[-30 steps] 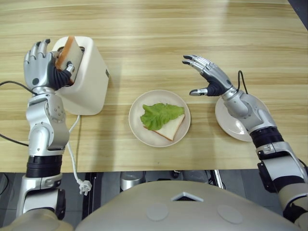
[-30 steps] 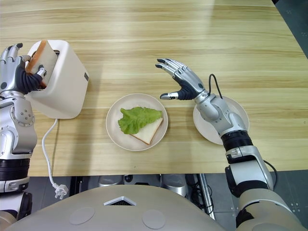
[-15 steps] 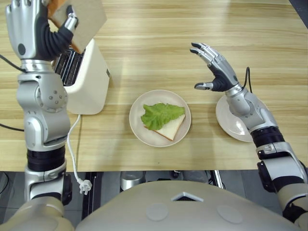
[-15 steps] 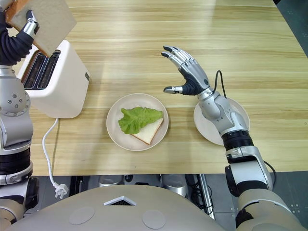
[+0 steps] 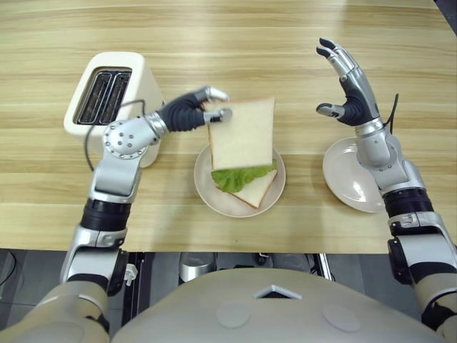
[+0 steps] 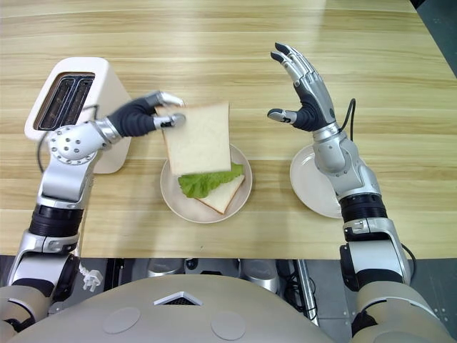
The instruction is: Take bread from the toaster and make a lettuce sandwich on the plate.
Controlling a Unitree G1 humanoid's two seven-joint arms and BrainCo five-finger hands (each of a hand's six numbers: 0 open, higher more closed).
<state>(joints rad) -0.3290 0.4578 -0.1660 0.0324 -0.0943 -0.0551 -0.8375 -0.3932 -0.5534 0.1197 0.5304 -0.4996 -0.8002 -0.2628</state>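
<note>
Left robot hand (image 5: pixel 189 111) grips the bread slice (image 5: pixel 241 133) by its edge above the lettuce (image 5: pixel 239 177), seemingly to cover it; right robot hand (image 5: pixel 351 98) is open and empty.

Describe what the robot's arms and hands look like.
The left arm and right arm are silver-grey shells with black bands and round bolted joints. The left hand and right hand have black palms and silver backs. A thin black cable loops at the right wrist.

My left fingers (image 5: pixel 216 113) pinch a white slice (image 5: pixel 241 134) by its corner over the plate (image 5: pixel 232 209), where lettuce (image 5: pixel 235 179) lies on a second slice (image 5: pixel 260 191); the cream toaster (image 5: pixel 107 96) stands left.
</note>
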